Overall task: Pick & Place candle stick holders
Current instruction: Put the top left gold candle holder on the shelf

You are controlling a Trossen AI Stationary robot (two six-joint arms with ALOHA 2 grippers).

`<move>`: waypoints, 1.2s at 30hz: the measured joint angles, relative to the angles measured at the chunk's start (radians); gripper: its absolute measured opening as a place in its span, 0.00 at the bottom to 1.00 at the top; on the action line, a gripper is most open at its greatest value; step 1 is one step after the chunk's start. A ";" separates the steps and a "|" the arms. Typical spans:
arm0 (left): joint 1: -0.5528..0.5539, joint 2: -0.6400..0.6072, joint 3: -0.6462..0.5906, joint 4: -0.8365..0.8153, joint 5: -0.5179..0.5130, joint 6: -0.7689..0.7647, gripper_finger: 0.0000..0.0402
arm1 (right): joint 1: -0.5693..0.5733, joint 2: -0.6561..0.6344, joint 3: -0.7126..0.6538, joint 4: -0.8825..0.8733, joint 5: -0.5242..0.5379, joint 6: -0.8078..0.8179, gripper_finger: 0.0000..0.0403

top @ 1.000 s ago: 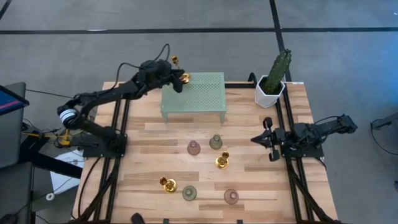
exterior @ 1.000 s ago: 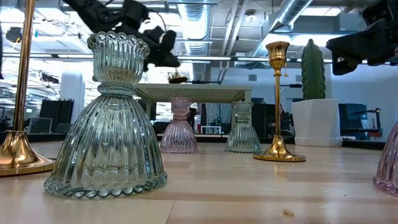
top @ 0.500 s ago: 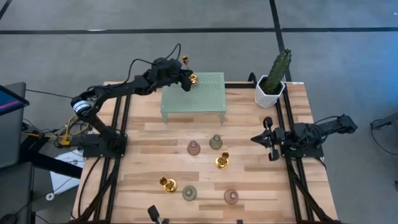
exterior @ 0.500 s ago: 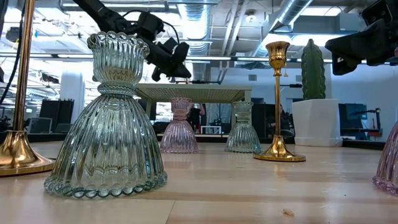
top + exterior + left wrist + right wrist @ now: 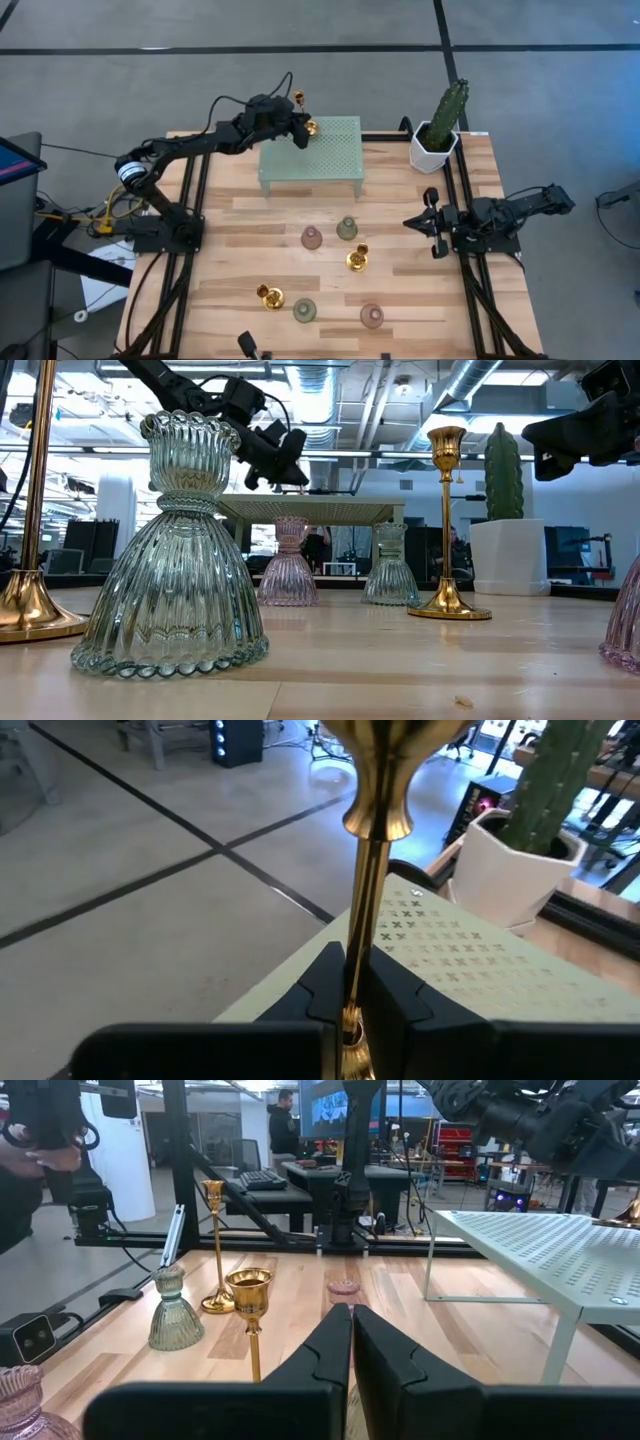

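My left gripper [image 5: 298, 128] is shut on a gold candle stick holder [image 5: 304, 115] over the far left corner of the mint green perforated stand [image 5: 312, 152]. It also shows in the low view [image 5: 276, 458]. On the table's near half stand two more gold holders [image 5: 357, 259] [image 5: 270, 296], two pink ones [image 5: 312, 237] [image 5: 372, 316] and two green ones [image 5: 347, 228] [image 5: 305, 310], each on its base. My right gripper [image 5: 412, 223] is shut and empty at the right edge. My left gripper pinches the gold holder's thin stem [image 5: 356, 970] between its two fingers, below the stem's knob [image 5: 378, 818]. The fingers come roughly level from the table's left and lie across the stem. The holder's round base [image 5: 311, 127] is over the stand's top; whether it touches, I cannot tell.
A cactus in a white pot [image 5: 438, 128] stands at the far right corner, right of the stand. A strip of bare wood lies between the stand and the holders. People show in the room beyond the table [image 5: 30, 1170].
My left gripper has moved toward the table's right edge with the gold holder, farther in over the stand's far left part, and has then kept still. The holder stays in its hold.
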 joint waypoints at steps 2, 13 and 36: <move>0.000 0.000 0.000 0.000 -0.006 0.004 0.05 | 0.000 0.000 0.000 0.000 0.000 0.000 0.02; -0.004 0.028 0.000 0.002 -0.006 0.004 0.05 | 0.000 0.000 0.000 0.000 0.000 0.000 0.02; -0.005 0.036 0.000 0.020 -0.006 0.003 0.28 | 0.000 0.000 0.000 -0.001 0.001 0.000 0.02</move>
